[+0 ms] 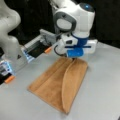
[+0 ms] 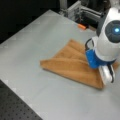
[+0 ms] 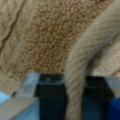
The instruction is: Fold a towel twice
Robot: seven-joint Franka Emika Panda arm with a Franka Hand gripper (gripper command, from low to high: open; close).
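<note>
You are looking at an orange-brown towel [image 1: 53, 86] lying on a grey bench [image 1: 100, 100], with the white and blue arm standing low over its far edge. In both front views one side of the towel [image 2: 67, 62] is lying turned over onto the rest, leaving a curved fold line running along it. The gripper [image 1: 74, 59] is sitting at the towel's top corner in a front view, and down at the towel's right edge in a front view [image 2: 108, 79]. In the wrist view the fingers [image 3: 30, 82] are pinching a raised, ribbed strip of the towel [image 3: 47, 35] between them. An orange finger pad on a second robot's gripper is held up just beyond the towel, by the grey frame.
</note>
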